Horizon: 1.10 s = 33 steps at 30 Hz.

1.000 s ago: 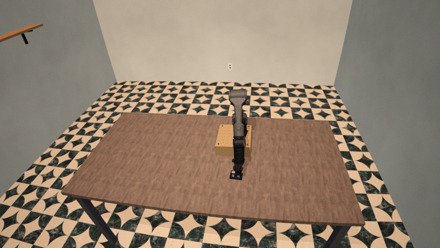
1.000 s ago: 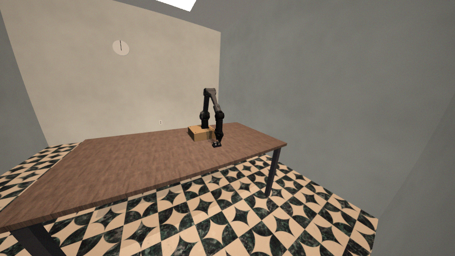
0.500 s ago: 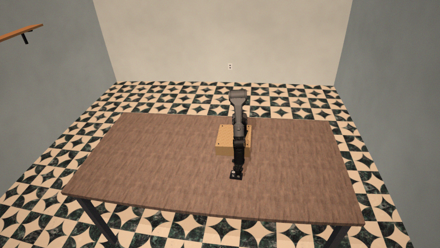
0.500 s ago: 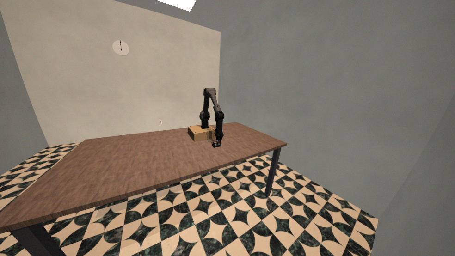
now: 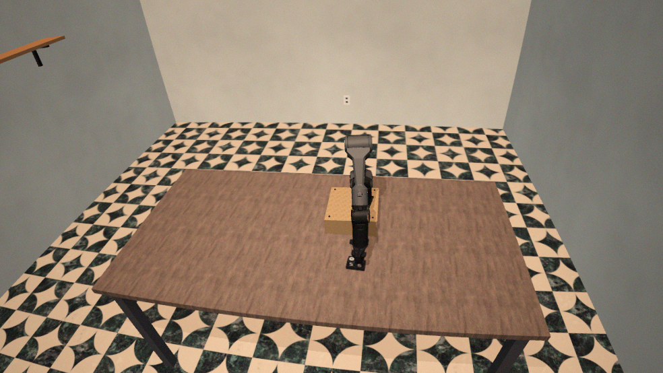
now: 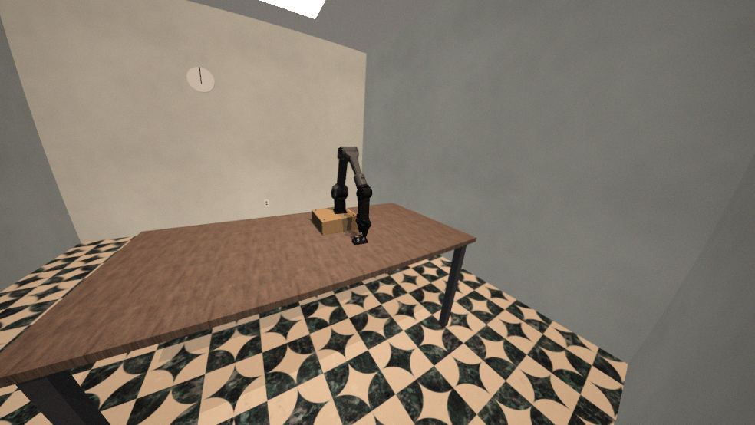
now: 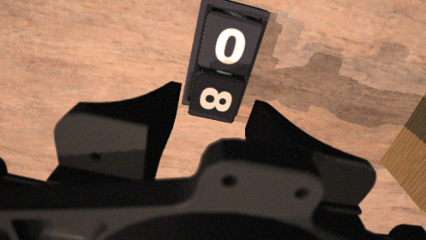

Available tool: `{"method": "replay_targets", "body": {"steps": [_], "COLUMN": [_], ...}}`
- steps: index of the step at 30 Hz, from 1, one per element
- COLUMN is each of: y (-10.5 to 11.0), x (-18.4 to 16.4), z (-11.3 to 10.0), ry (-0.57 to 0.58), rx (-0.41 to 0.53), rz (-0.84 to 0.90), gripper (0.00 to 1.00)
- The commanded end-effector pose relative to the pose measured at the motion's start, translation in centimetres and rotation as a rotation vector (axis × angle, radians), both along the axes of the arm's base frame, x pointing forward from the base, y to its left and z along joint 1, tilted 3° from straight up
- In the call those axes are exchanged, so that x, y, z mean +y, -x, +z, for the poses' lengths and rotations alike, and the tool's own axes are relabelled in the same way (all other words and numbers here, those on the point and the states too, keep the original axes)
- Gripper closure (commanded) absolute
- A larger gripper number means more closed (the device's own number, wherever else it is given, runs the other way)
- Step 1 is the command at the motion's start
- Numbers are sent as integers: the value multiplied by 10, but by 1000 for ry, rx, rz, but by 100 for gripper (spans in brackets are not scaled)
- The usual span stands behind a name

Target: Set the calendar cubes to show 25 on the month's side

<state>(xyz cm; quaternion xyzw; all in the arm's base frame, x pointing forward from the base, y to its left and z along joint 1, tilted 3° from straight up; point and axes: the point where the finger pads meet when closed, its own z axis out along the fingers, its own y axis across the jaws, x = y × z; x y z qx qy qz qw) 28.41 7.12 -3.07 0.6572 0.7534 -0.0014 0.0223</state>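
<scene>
Directly above a wooden table (image 5: 232, 240), the gripper (image 7: 213, 113) hangs spread and holding nothing, its fingers flanking the near cube (image 7: 216, 101) marked 8, beside cube 0 (image 7: 230, 43) in the tray (image 7: 199, 52).

A wall clock (image 6: 200, 79), wall shelf (image 5: 28, 47) and outlet (image 5: 346, 99) mark the walls.

Between the matt black plastic-looking fingers, a matt black tray (image 7: 196, 65) holds two smooth dark cubes (image 7: 231, 43) with white digits. Beneath lies a brown wood-grain table top (image 7: 87, 56); right, a pale wooden block (image 7: 409, 156).
</scene>
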Motion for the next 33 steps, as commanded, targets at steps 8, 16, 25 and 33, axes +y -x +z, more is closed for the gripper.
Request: {"method": "replay_targets", "body": {"steps": [8,16,25,33], "y": [0,0,1,0], "x": [0,0,-1,-1], "z": [-1,-1,-5,-17], "ry": [1,1,1,1], "rx": [1,1,2,3], "rz": [-1,-1,-1,-1], "gripper": [40,40,40,40]}}
